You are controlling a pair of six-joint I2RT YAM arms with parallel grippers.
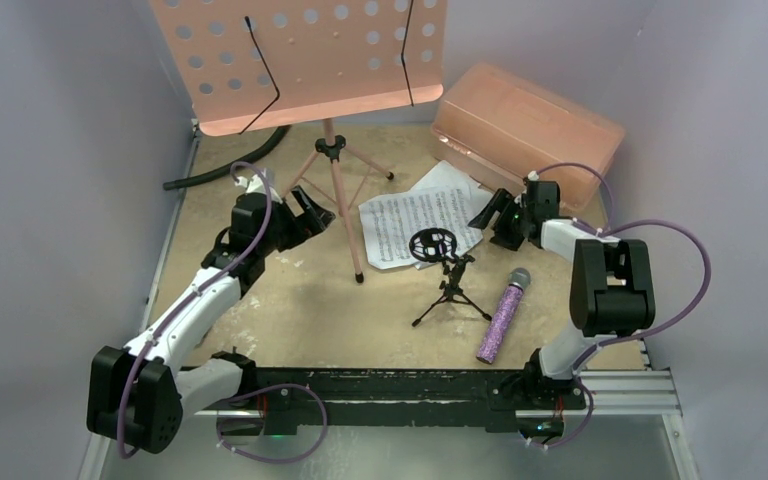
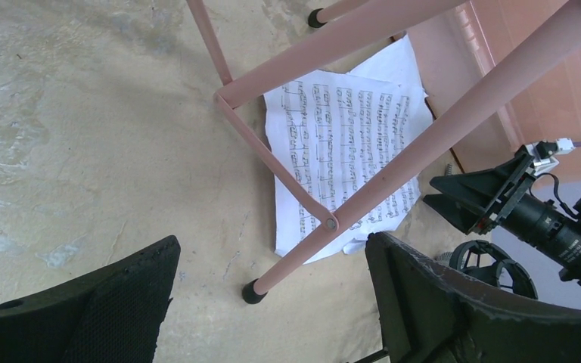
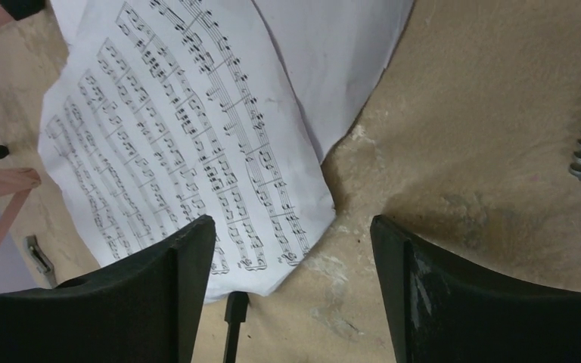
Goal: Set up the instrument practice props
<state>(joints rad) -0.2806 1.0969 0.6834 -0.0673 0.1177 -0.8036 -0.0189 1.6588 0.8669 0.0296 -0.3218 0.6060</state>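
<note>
- Sheet-music pages (image 1: 415,222) lie flat on the table (image 1: 260,300), between the legs of the pink music stand (image 1: 332,150) and the salmon box (image 1: 530,120), not yet on the stand's shelf.
- Right hand (image 1: 490,222) hovers over their edge, fingers spread, likely to lift a page.
- Left hand (image 1: 312,212), also spread and empty, sits by a stand leg, perhaps to steady it.
- Stand's top is cut off; at least 2 pages overlap, exact count unclear.
- Purple microphone (image 1: 503,315) lies beside its tripod mic stand (image 1: 450,285), unmounted.
</note>
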